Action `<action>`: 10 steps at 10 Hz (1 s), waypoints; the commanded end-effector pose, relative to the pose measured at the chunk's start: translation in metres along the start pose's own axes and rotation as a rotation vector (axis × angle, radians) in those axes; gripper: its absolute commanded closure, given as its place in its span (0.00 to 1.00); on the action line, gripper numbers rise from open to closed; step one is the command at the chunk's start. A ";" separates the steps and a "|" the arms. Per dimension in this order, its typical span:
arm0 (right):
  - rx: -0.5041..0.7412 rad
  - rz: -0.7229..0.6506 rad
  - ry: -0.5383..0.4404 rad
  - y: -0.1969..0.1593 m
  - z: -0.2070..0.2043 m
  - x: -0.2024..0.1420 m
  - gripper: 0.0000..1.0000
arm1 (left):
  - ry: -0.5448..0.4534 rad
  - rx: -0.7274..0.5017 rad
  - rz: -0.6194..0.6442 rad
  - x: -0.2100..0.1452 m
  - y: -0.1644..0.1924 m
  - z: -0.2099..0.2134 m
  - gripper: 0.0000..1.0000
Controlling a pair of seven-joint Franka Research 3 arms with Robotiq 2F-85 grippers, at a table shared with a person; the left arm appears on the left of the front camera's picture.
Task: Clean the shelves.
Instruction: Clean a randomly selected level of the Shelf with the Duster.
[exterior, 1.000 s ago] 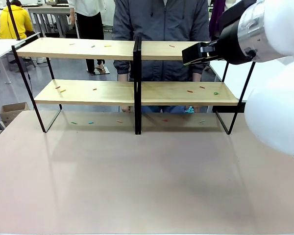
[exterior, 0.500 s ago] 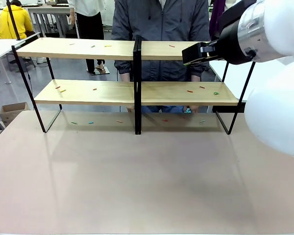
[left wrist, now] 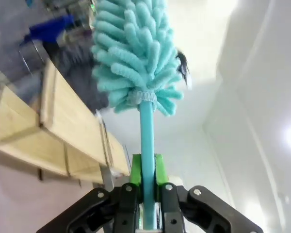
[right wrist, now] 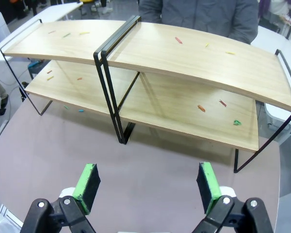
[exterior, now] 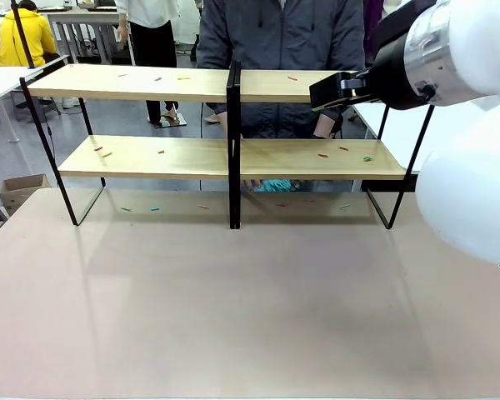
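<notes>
The shelves (exterior: 233, 158) stand across the far half of the table, with light wood boards on a black frame. Small coloured scraps (exterior: 367, 158) lie scattered on the boards and on the table beneath them. In the left wrist view my left gripper (left wrist: 145, 170) is shut on the handle of a teal fluffy duster (left wrist: 136, 53), which sticks up beside the shelves (left wrist: 63, 126). My right gripper (right wrist: 148, 187) stands open above the table, short of the shelves (right wrist: 184, 63), with nothing between its green pads (right wrist: 87, 180). My right arm (exterior: 450, 50) fills the upper right of the front view.
A person in a dark jacket (exterior: 275, 33) stands right behind the shelves. A teal thing (exterior: 275, 185) shows under the lower board by the person's hand. The brown table (exterior: 233, 300) spreads in front. A cardboard box (exterior: 21, 190) sits on the floor at left.
The teal thing behind the lower shelf has moved left, from the right bay toward the central upright, and the person has stayed about where they were. My right arm has not moved.
</notes>
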State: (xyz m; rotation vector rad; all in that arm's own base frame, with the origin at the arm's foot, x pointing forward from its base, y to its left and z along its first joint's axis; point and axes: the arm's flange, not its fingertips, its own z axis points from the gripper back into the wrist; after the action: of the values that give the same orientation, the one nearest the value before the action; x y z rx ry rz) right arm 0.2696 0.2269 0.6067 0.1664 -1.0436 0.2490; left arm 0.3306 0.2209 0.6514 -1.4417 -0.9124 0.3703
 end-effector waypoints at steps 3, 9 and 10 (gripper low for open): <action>0.000 0.000 -0.002 0.000 0.000 0.001 0.00 | 1.115 0.011 -0.193 -0.132 -0.015 -0.028 0.87; 0.000 0.000 -0.002 0.000 0.000 0.001 0.00 | 1.251 0.152 0.001 -0.232 0.037 -0.043 0.87; 0.000 0.000 -0.002 0.000 0.000 0.001 0.00 | 1.251 0.152 0.001 -0.232 0.037 -0.043 0.87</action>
State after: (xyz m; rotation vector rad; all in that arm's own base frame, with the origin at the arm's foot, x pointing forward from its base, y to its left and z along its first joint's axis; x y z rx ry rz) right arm 0.2692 0.2269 0.6068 0.1663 -1.0444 0.2495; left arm 0.2291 0.0252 0.5350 -1.1182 0.2260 -0.5304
